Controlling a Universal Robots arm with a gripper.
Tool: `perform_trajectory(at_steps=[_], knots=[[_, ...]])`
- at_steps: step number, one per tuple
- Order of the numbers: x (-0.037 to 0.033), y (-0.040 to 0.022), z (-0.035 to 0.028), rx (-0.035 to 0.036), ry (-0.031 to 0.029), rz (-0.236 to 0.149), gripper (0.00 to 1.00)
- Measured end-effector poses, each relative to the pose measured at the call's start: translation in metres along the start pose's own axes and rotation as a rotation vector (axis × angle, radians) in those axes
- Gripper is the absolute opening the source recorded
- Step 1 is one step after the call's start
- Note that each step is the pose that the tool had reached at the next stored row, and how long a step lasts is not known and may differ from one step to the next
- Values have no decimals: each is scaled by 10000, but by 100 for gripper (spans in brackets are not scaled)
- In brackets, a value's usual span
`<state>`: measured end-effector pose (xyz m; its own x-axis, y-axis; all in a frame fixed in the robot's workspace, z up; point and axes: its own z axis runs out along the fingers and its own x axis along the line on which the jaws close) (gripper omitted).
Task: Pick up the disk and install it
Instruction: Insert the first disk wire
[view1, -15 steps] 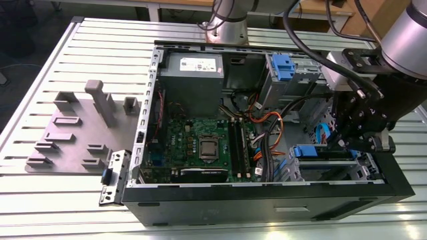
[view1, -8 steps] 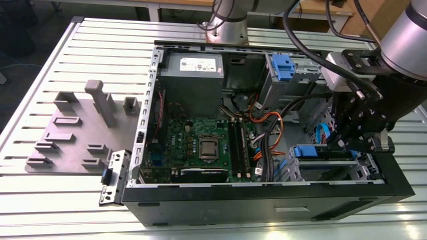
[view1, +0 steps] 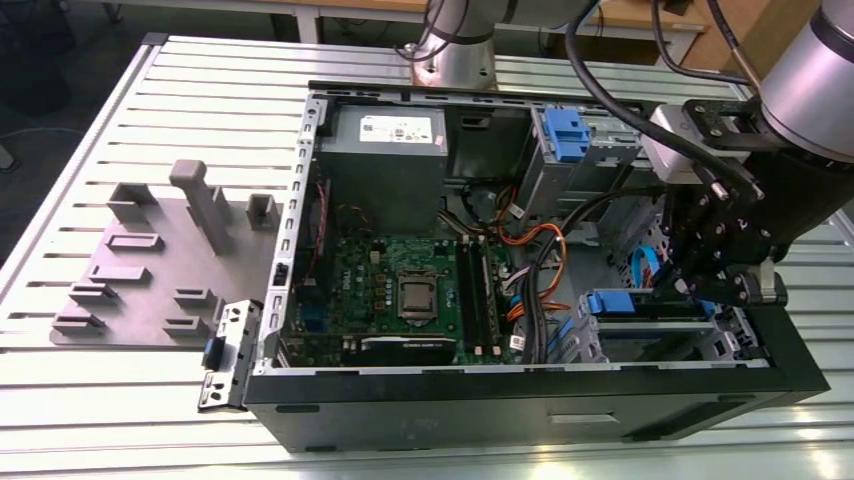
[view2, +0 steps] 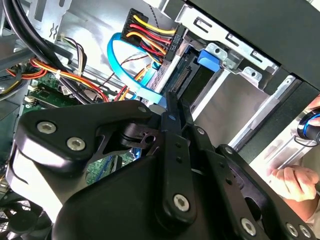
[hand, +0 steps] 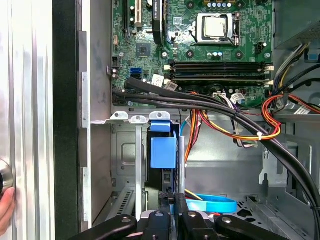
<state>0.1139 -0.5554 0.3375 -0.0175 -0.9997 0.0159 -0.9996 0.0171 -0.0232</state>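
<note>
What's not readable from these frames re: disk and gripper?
- Disk: in the first wrist view just its blue carrier end shows in the drive bay; label and depth are hidden by the bay walls.
- Gripper: in the second wrist view its own linkage hides the fingertip contact.

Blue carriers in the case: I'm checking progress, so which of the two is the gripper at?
The lower blue carrier, in the bay by the case's front edge; the gripper hangs right beside it. The other blue carrier sits apart, up near the power supply.
</note>
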Motion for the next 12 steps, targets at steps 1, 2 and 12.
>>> perform_trajectory(at_steps=[1, 2, 12], knots=[[0, 1, 0, 0, -1, 1, 16], [0, 1, 1, 0, -1, 2, 16], [-1, 2, 35, 0, -1, 1, 16]])
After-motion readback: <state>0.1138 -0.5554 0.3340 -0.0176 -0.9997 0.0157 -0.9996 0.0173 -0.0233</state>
